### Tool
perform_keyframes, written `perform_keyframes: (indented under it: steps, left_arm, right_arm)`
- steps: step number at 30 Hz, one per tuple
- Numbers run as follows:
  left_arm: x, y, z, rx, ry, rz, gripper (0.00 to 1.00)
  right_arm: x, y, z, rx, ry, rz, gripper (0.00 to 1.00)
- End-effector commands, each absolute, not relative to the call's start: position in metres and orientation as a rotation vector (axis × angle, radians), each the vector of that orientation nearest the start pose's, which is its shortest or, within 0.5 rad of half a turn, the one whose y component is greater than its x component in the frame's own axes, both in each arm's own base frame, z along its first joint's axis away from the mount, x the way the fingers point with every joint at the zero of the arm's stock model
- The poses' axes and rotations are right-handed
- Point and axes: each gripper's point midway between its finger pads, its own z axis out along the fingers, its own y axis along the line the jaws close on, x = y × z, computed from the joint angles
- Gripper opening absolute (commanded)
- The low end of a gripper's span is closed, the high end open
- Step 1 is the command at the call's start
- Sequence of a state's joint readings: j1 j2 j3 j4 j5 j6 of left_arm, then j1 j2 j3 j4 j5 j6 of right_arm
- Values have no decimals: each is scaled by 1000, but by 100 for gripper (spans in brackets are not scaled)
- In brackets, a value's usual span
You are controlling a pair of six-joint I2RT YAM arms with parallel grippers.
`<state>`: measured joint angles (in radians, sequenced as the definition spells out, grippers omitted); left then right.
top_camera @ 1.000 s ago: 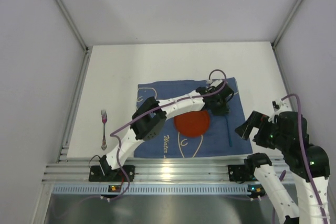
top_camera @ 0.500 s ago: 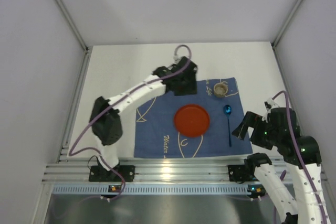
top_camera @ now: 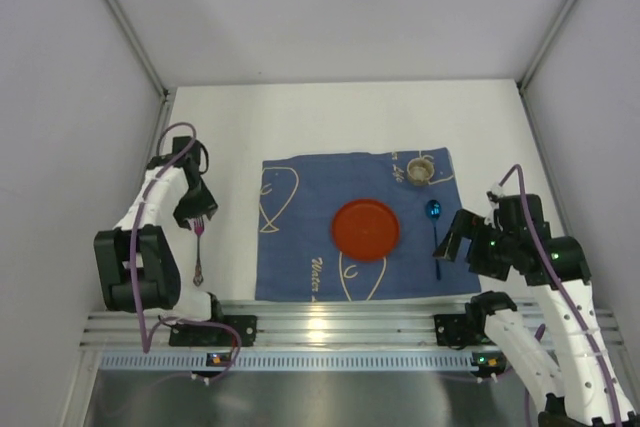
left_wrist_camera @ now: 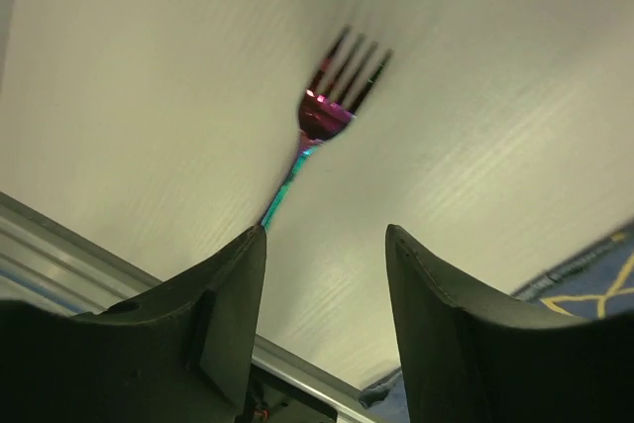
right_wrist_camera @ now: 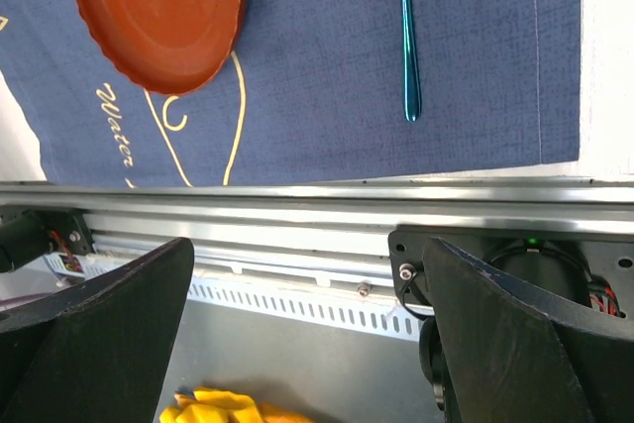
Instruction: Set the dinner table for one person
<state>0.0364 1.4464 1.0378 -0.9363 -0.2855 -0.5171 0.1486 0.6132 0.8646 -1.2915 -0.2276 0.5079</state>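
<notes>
Hovering half-open left fingers (left_wrist_camera: 228,314) above the fork (left_wrist_camera: 322,116), gripping nothing. Lying flat on the white tabletop (top_camera: 340,117) stretching under everything, left of the blue placemat (top_camera: 300,247) carrying plate (top_camera: 366,229), spoon (top_camera: 435,237) and cup (top_camera: 420,169). Spreading right fingers (right_wrist_camera: 99,324) wide, hanging empty over the placemat's near edge by the spoon handle.

There's writing on the blue placemat (right_wrist_camera: 327,96): cream handwritten script running slantwise by its near edge, just beside the red plate (right_wrist_camera: 158,12). It reads "Water", clearest from the right wrist camera. Whatever follows that word is too small to read.
</notes>
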Motion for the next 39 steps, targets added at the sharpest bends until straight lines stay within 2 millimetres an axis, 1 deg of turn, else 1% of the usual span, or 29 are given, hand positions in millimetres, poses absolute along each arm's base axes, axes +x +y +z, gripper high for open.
perform_keyframes:
  steps: [1,3,5,7,9,10,12,14,16,17,18,20,22,25,28,30,36,39]
  left_arm:
    - [260,70,80,-835,2726,297,57]
    - [267,72,79,-863,2695,264,57]
    - [270,72,76,-869,2692,263,56]
    - [271,72,69,-864,2724,265,56]
    - [274,69,60,-842,2759,240,53]
    - [280,64,58,-826,2758,185,52]
    - [282,64,54,-801,2763,177,53]
    - [288,68,54,-770,2751,194,53]
    - [293,67,51,-736,2758,182,54]
    - [299,68,52,-708,2747,176,54]
    - [300,70,48,-699,2758,188,54]
    - [305,74,48,-678,2756,208,55]
    - [309,74,42,-668,2770,207,54]
    - [311,77,31,-663,2796,221,54]
    - [310,75,21,-663,2816,206,52]
    - [310,74,19,-668,2819,199,48]
    - [307,78,11,-651,2835,236,24]
    - [305,79,9,-642,2845,252,14]
  right_arm:
    - [121,81,167,333,2587,553,100]
    - [121,81,166,339,2594,550,100]
    - [121,81,164,343,2598,550,100]
    - [122,81,165,346,2598,546,100]
    - [122,80,164,347,2599,538,100]
    - [122,80,163,349,2603,535,100]
    - [121,79,159,356,2614,526,100]
    - [121,79,157,360,2619,525,100]
    - [120,78,153,373,2627,522,100]
    - [120,79,152,376,2627,522,100]
    - [120,79,151,379,2629,522,100]
    - [119,79,147,386,2637,520,100]
    - [119,77,143,397,2647,509,100]
    - [121,77,139,408,2653,500,100]
    - [123,77,136,423,2658,497,100]
    - [126,77,134,431,2664,490,100]
    - [133,76,131,441,2671,469,100]
    - [138,76,129,439,2675,463,100]
